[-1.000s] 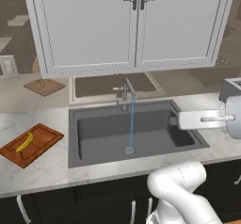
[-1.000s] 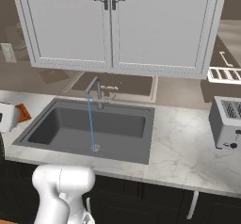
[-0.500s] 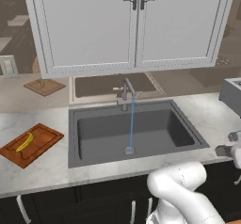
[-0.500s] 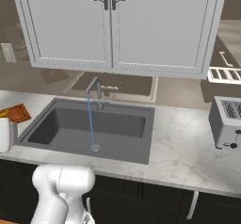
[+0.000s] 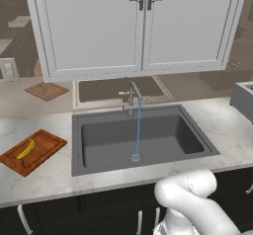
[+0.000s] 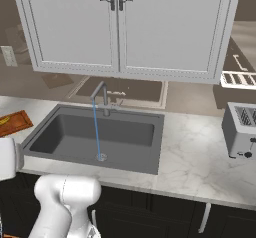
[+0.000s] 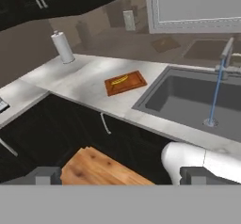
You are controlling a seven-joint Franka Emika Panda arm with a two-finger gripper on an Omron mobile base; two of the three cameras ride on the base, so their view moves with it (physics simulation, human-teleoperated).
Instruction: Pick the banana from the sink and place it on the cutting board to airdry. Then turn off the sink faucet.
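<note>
Marble worktop (image 5: 54,175) now carries the banana (image 5: 25,149) on the cutting board (image 5: 33,150), sink (image 5: 143,137) empty. My arm has swung away low left; gripper (image 7: 120,175) spread, holding nothing. Sink faucet (image 5: 133,97) runs, lever next.

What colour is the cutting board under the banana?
Reddish-brown wood, clearest in the left base view: cutting board, banana.
</note>
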